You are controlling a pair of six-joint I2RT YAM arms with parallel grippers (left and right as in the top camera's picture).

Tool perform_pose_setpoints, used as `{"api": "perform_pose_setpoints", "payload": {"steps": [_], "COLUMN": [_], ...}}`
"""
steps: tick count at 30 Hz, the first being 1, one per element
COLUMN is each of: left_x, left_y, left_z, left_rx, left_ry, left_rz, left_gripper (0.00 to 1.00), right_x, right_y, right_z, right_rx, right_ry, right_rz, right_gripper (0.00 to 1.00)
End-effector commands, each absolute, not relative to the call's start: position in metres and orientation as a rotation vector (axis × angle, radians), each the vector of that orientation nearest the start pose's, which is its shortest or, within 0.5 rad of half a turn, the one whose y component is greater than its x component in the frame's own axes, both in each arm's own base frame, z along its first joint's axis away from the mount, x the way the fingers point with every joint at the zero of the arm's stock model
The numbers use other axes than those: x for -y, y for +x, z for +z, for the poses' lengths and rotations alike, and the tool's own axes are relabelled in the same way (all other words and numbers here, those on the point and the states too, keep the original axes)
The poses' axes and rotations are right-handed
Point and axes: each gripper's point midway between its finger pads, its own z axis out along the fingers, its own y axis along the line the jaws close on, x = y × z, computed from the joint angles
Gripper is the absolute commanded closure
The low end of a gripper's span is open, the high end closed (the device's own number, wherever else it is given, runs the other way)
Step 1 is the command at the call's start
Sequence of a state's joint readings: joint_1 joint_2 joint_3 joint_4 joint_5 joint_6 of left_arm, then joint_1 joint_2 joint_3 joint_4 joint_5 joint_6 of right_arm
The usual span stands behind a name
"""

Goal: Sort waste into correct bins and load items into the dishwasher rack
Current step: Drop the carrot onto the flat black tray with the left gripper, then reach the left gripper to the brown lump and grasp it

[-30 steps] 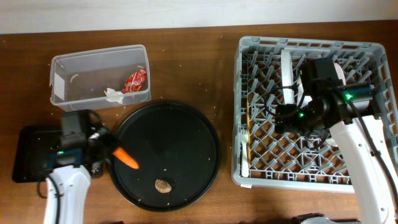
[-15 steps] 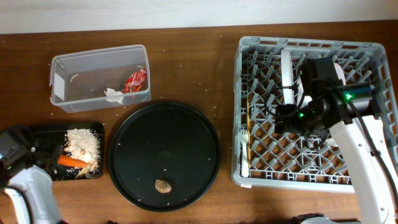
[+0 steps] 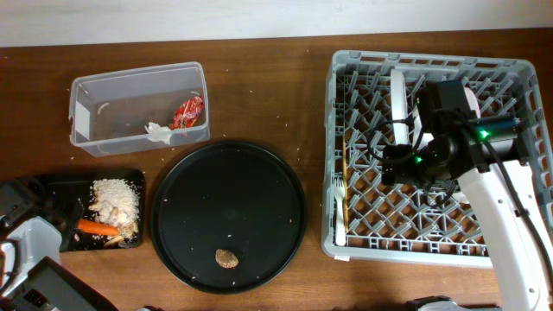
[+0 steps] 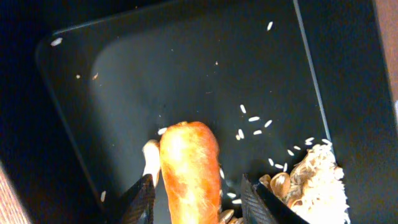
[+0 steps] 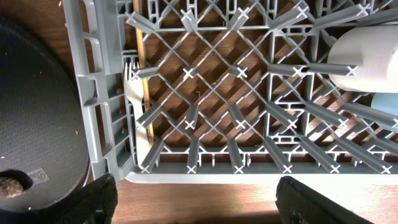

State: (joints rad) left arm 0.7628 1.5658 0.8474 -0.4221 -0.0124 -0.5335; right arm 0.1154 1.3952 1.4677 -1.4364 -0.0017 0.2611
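The orange carrot (image 3: 97, 229) lies in the shallow black tray (image 3: 60, 187) beside beige rice crumbs (image 3: 117, 200). In the left wrist view the carrot (image 4: 186, 168) sits between my left gripper's (image 4: 196, 200) open jaws, with a gap on each side. My left gripper (image 3: 69, 223) is over the tray's left half. A brown lump (image 3: 226, 257) lies on the round black tray (image 3: 229, 199). The clear tub (image 3: 138, 86) holds a red wrapper (image 3: 187, 112) and white tissue (image 3: 157, 131). My right gripper (image 3: 402, 164) hangs wide open and empty over the grey rack (image 3: 432, 62).
The rack holds an upright white plate (image 3: 398, 108), a white fork (image 5: 134, 93) and wooden stick (image 5: 138, 37) along its left side, and a cream cup (image 5: 367, 59) above a blue cup (image 5: 387, 102) at the right. Rice grains (image 4: 252, 118) are scattered in the black tray.
My left gripper carried the carrot left from the round tray's edge to the black tray and let it go. The right arm has not moved.
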Motion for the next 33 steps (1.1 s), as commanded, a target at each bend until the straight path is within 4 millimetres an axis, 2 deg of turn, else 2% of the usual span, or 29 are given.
{"api": "perform_pose_setpoints", "payload": {"steps": [1,6,9,12,13,14,16,20,23,27,28,29,31,33], "left_x": [-0.247,-0.244,-0.239,-0.223,-0.208,-0.199,-0.166,-0.083,-0.025,0.028,0.035,0.045,0.064,0.088], "left_y": [0.250,0.254,0.269,0.291,0.301,0.307,0.321,0.329,0.317,0.281,0.271,0.260,0.244,0.222], "left_z": [0.041,0.044,0.059,0.079,0.086,0.089,0.090,0.082,0.076,0.070,0.069,0.068,0.065,0.057], "left_rx": [-2.159,-2.162,-2.174,-2.244,-2.291,-2.328,-2.429,-2.652,-2.820,-3.027,-3.058,-3.086,-3.142,-3.188], "left_ry": [-1.627,-1.618,-1.588,-1.468,-1.419,-1.372,-1.244,-1.009,-0.828,-0.671,-0.729,-0.812,-0.859,-1.021], "left_rz": [0.107,0.068,-0.024,-0.112,-0.132,-0.138,-0.163,-0.227,-0.251,-0.229,-0.219,-0.220,-0.274,-0.352], "left_gripper": [0.45,0.43,0.43,0.43,0.42,0.41,0.37,0.32,0.29,0.19,0.08,0.04,0.03,0.03], "right_x": [-0.030,-0.030,-0.030,-0.030,-0.030,-0.030,-0.030,-0.030,-0.030,-0.030,-0.030,-0.030,-0.030,-0.030], "right_y": [0.262,0.262,0.262,0.262,0.263,0.263,0.263,0.263,0.263,0.263,0.263,0.263,0.263,0.262], "right_z": [0.208,0.208,0.208,0.208,0.208,0.208,0.208,0.208,0.208,0.208,0.208,0.208,0.208,0.208], "right_rx": [-2.940,-2.940,-2.940,-2.939,-2.937,-2.936,-2.936,-2.936,-2.936,-2.937,-2.937,-2.937,-2.937,-2.939], "right_ry": [0.224,0.224,0.224,0.223,0.223,0.223,0.223,0.223,0.223,0.223,0.223,0.223,0.222,0.223], "right_rz": [0.060,0.060,0.060,0.060,0.060,0.061,0.061,0.061,0.061,0.060,0.060,0.060,0.060,0.059], "right_gripper": [0.15,0.15,0.15,0.15,0.14,0.14,0.14,0.14,0.13,0.13,0.13,0.14,0.13,0.13]}}
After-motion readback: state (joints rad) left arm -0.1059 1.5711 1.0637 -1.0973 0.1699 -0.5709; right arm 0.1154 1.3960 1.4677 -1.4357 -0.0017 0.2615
